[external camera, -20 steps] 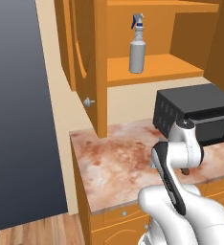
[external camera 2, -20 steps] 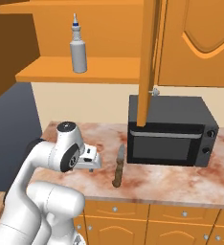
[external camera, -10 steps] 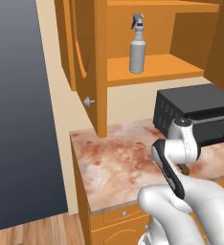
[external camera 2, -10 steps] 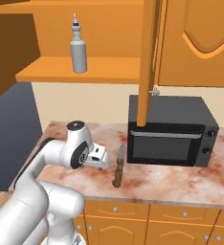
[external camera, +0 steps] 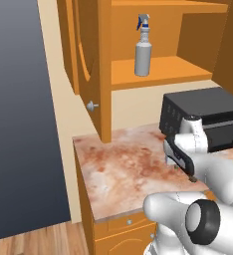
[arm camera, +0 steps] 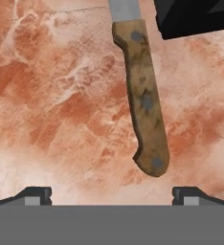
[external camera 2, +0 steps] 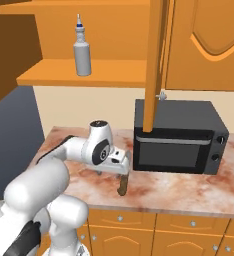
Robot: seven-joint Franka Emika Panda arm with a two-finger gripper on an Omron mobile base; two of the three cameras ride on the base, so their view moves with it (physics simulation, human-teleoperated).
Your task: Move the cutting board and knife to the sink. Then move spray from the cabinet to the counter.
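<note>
Even, bright rendered light (soft shadows, no glare), sharp throughout.

Orange kitchen corner with a dark side wall

A cream wall (external camera: 133, 107) backs the worktop, a black microwave (external camera 2: 180, 136) stands against it, wood-plank floor (external camera: 34, 244) shows at lower left, and a flat dark grey panel (external camera: 19, 114) fills the left side.

Robot arm (external camera 2: 44, 185): glossy white rounded shell segments, bulbous at the joints. Dark grey to black round joint caps and seams between links. Wrist housing (external camera 2: 100, 145) white with a black circular end face. Gripper (arm camera: 112, 195): two small dark grey finger tips with lighter grey pads.
</note>
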